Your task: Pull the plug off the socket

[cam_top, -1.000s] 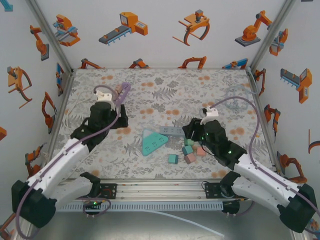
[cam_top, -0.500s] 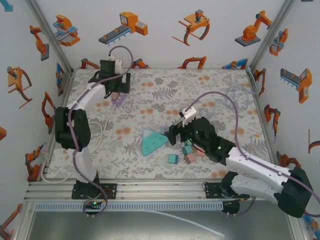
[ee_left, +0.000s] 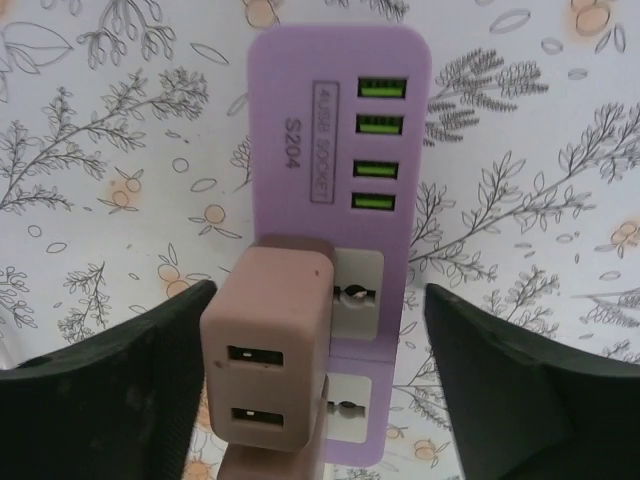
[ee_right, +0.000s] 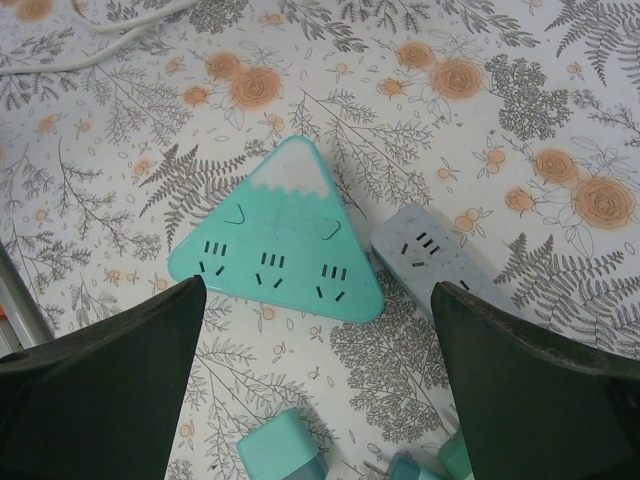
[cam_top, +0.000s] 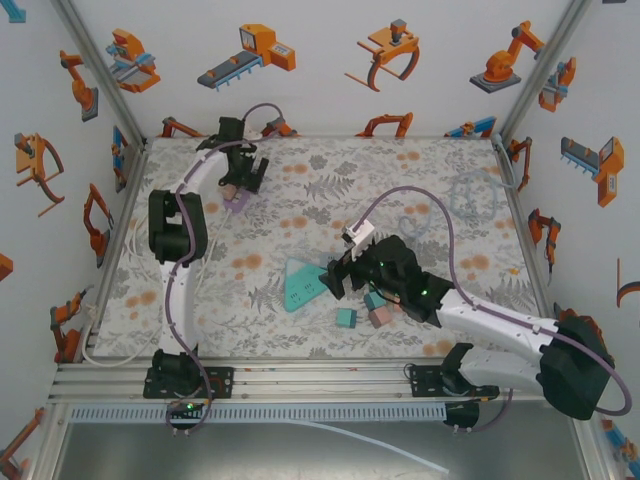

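Note:
A purple power strip [ee_left: 340, 150] with green USB ports lies on the floral mat at the back left [cam_top: 237, 202]. A pink plug adapter [ee_left: 268, 350] is seated in one of its sockets. My left gripper [ee_left: 315, 385] hangs over it, open, with one finger on each side of the pink plug; the left finger [ee_left: 110, 390] is close beside the plug and the right one stands well clear. My right gripper [ee_right: 315, 370] is open above the mat just in front of a teal triangular socket [ee_right: 280, 245], holding nothing.
A grey power strip [ee_right: 440, 255] lies to the right of the teal triangle. Loose teal and pink plugs [cam_top: 378, 305] sit under the right arm. A white cable [cam_top: 135, 235] runs along the left wall.
The left arm has stretched out to the back left and now hangs over the purple strip. The right gripper has moved left toward the teal triangle.

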`<state>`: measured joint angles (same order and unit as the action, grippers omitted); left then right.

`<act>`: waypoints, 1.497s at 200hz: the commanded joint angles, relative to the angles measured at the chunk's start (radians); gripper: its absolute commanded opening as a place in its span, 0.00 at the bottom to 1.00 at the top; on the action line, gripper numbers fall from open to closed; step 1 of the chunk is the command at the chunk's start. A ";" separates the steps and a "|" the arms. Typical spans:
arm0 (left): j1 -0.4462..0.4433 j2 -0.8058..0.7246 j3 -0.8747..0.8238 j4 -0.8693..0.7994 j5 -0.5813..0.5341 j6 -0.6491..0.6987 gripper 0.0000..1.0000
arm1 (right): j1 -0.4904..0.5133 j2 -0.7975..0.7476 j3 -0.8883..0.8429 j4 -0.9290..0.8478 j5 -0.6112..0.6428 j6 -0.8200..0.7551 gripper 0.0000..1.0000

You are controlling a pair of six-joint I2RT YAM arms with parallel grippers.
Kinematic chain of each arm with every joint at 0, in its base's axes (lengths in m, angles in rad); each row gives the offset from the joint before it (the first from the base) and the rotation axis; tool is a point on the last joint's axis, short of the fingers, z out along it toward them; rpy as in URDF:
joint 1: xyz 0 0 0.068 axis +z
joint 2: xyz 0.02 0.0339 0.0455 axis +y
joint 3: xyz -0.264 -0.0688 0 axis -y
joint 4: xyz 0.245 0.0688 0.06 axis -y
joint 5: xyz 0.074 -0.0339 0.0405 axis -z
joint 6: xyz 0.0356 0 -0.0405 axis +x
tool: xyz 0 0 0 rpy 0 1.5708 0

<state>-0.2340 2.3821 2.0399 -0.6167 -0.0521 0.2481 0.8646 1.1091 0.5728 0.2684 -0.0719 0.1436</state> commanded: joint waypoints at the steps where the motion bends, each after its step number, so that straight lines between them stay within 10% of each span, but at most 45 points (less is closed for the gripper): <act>1: 0.002 0.002 0.025 -0.052 0.016 0.055 0.64 | 0.002 -0.005 0.011 0.037 0.001 -0.021 0.84; 37: 0.000 -0.014 0.020 -0.068 0.060 0.072 0.38 | 0.002 -0.018 0.006 0.032 0.021 -0.015 0.84; 150: -0.219 -0.268 -0.229 0.055 0.356 0.313 0.35 | 0.002 -0.107 -0.027 0.000 0.067 0.010 0.83; 299: -0.438 -0.237 -0.355 0.043 0.294 0.526 0.36 | 0.002 -0.188 -0.113 0.061 0.019 -0.018 0.81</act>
<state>-0.6548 2.1403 1.6985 -0.5758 0.2348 0.7395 0.8646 0.9344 0.4736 0.2768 -0.0418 0.1371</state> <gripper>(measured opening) 0.511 0.817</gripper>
